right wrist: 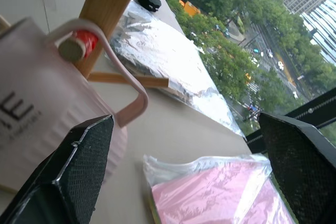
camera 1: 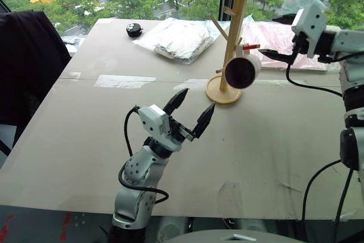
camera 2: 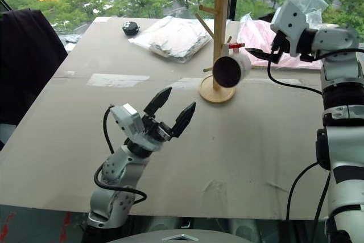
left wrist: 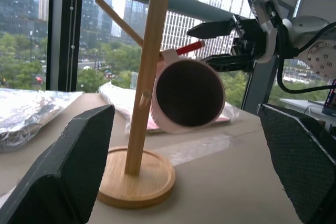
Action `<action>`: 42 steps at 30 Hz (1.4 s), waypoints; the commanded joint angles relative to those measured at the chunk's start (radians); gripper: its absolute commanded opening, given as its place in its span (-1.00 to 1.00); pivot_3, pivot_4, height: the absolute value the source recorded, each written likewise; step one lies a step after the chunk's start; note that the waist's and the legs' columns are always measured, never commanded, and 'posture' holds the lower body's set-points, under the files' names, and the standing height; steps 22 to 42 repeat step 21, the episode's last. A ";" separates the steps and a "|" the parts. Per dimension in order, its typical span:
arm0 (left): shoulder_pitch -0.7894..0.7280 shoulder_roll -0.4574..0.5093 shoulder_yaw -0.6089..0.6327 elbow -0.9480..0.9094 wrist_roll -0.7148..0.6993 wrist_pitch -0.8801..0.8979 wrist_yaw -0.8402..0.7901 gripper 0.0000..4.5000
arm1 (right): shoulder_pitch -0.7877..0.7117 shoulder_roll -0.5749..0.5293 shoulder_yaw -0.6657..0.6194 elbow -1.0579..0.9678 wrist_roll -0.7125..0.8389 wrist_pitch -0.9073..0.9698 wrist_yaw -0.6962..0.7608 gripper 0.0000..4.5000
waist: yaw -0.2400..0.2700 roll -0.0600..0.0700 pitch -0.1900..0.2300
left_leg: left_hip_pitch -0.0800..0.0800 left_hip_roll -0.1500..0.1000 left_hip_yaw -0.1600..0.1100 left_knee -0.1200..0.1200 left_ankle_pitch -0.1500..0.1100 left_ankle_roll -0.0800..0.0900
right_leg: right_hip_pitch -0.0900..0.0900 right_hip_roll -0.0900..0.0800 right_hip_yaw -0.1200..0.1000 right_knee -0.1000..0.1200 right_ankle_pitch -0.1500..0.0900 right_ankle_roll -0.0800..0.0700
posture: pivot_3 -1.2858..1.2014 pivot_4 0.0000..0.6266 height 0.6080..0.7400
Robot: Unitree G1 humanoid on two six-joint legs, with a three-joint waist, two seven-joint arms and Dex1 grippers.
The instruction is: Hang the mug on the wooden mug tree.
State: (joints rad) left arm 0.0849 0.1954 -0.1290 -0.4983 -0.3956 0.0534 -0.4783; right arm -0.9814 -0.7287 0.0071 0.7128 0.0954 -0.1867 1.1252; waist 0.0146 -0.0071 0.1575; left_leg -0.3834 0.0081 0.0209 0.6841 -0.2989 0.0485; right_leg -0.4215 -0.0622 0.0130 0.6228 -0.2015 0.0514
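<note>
The wooden mug tree [left wrist: 145, 85] is cut off at the top edge in the left wrist view, so its upper pegs are unseen; in the right wrist view, just a short length of the post enters the frame. The mug [right wrist: 50, 114] is cropped there at the left edge, leaving its lettering [right wrist: 16, 113] partly legible. In the head views the mug's mouth faces the camera, hiding its handle and lettering. What lies inside the silver bag [camera 1: 181, 38] and the pink packet [camera 1: 267, 41] cannot be made out. The small black object [camera 1: 134, 29] is too small to identify.
</note>
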 commanded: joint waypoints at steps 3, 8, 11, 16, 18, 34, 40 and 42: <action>0.086 0.083 0.030 0.026 0.007 0.043 -0.035 1.00 | 0.369 -0.055 -0.169 -0.380 0.203 0.197 0.023 0.96 | -0.002 0.001 0.000 | 0.000 0.000 0.000 0.000 0.000 0.000 | 0.000 -0.001 -0.001 0.000 0.000 0.000 | 0.03 -0.52 1.00; 0.259 0.161 0.016 0.043 0.072 -0.008 -0.075 1.00 | 0.889 0.005 -0.334 -0.688 0.306 0.257 -0.084 0.96 | 0.000 0.003 0.001 | 0.001 0.001 -0.002 -0.004 0.000 0.000 | 0.001 0.002 -0.003 -0.001 -0.001 0.004 | 0.03 -0.52 1.00; 0.294 0.151 0.041 0.038 0.076 0.003 -0.040 1.00 | 1.113 0.109 -0.369 -0.872 0.383 0.312 -0.165 0.96 | -0.005 0.005 0.003 | 0.002 0.000 0.003 -0.004 0.000 0.001 | -0.001 0.002 0.000 0.000 -0.002 0.001 | 0.03 -0.52 1.00; 0.301 0.156 0.036 0.027 0.080 0.015 -0.045 1.00 | 1.331 0.258 -0.340 -1.021 0.401 0.296 -0.254 0.96 | -0.016 0.004 0.003 | 0.007 0.003 0.001 0.000 0.000 0.000 | 0.004 0.008 0.000 0.003 -0.004 0.005 | 0.03 -0.52 1.00; 0.299 0.166 0.036 0.040 0.086 0.008 -0.059 1.00 | 1.351 0.287 -0.322 -1.014 0.383 0.283 -0.275 0.96 | -0.024 0.003 0.002 | 0.007 0.003 0.002 0.001 0.000 0.000 | 0.004 0.008 0.000 0.003 -0.004 0.005 | 0.03 -0.52 1.00; 0.296 0.181 0.051 0.075 0.097 -0.011 -0.074 1.00 | 1.353 0.300 -0.303 -0.985 0.353 0.254 -0.285 0.96 | -0.029 0.003 0.002 | 0.007 0.003 0.002 0.001 0.000 0.000 | 0.003 0.008 0.000 0.003 -0.004 0.004 | 0.03 -0.52 1.00; 0.296 0.181 0.051 0.075 0.097 -0.011 -0.074 1.00 | 1.353 0.300 -0.303 -0.985 0.353 0.254 -0.285 0.96 | -0.029 0.003 0.002 | 0.007 0.003 0.002 0.001 0.000 0.000 | 0.003 0.008 0.000 0.003 -0.004 0.004 | 0.03 -0.52 1.00; 0.296 0.181 0.051 0.075 0.097 -0.011 -0.074 1.00 | 1.353 0.300 -0.303 -0.985 0.353 0.254 -0.285 0.96 | -0.029 0.003 0.002 | 0.007 0.003 0.002 0.001 0.000 0.000 | 0.003 0.008 0.000 0.003 -0.004 0.004 | 0.03 -0.52 1.00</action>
